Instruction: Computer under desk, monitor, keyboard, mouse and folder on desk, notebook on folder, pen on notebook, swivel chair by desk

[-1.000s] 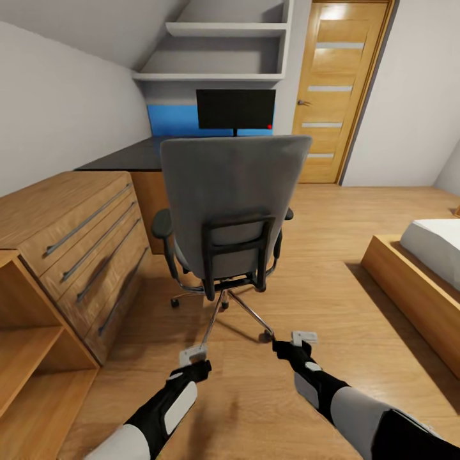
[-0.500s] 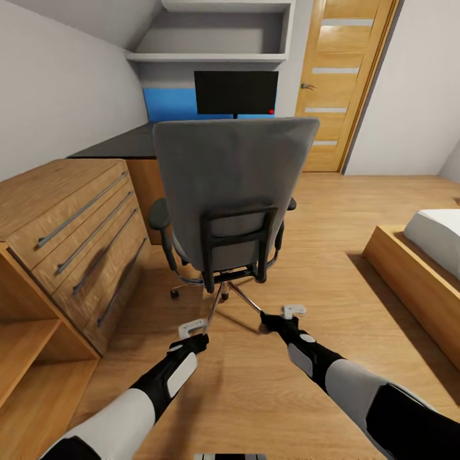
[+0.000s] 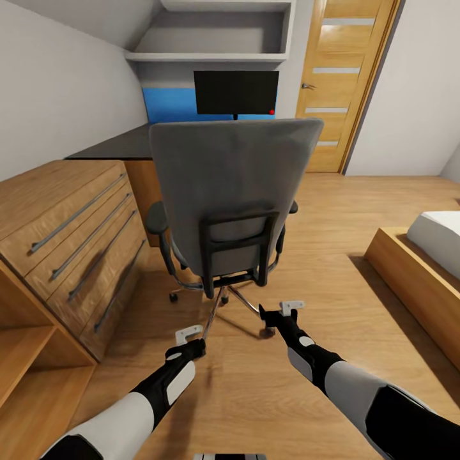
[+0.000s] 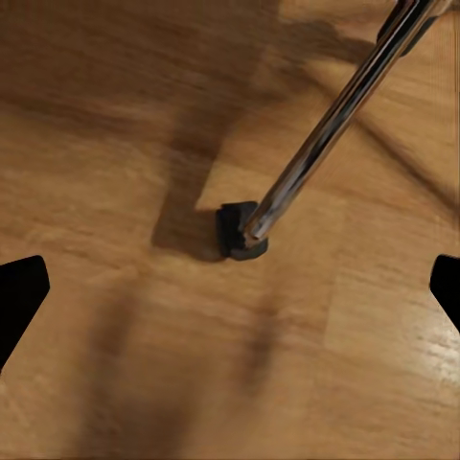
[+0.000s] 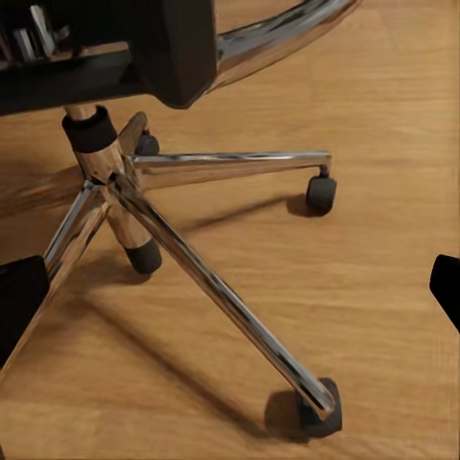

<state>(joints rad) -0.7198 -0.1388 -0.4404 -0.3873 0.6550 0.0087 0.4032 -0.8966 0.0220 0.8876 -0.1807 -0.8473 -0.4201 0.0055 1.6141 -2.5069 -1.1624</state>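
Observation:
The grey swivel chair point(image 3: 233, 191) stands in front of me with its tall back toward me, hiding its seat and the folder. Behind it the black monitor point(image 3: 236, 92) stands on the glossy black desk point(image 3: 118, 145). My left gripper point(image 3: 190, 337) hangs open low over the floor; the left wrist view shows one chrome leg and its castor point(image 4: 241, 232) between the fingers point(image 4: 19, 292). My right gripper point(image 3: 289, 310) is open just behind the chrome base point(image 5: 163, 240), fingers point(image 5: 448, 287) wide apart. Keyboard, mouse, notebook, pen and computer are out of view.
An oak chest of drawers point(image 3: 76, 223) and an open oak shelf unit point(image 3: 25, 345) line the left side. A bed on an oak frame point(image 3: 415, 275) stands at the right. The oak door point(image 3: 338, 83) is at the back right, with a blue wall panel point(image 3: 169, 105) behind the desk.
The view has moved closer to the chair, which now looks larger. My right gripper has reached forward toward the chair's base; the left one has stayed low near the floor.

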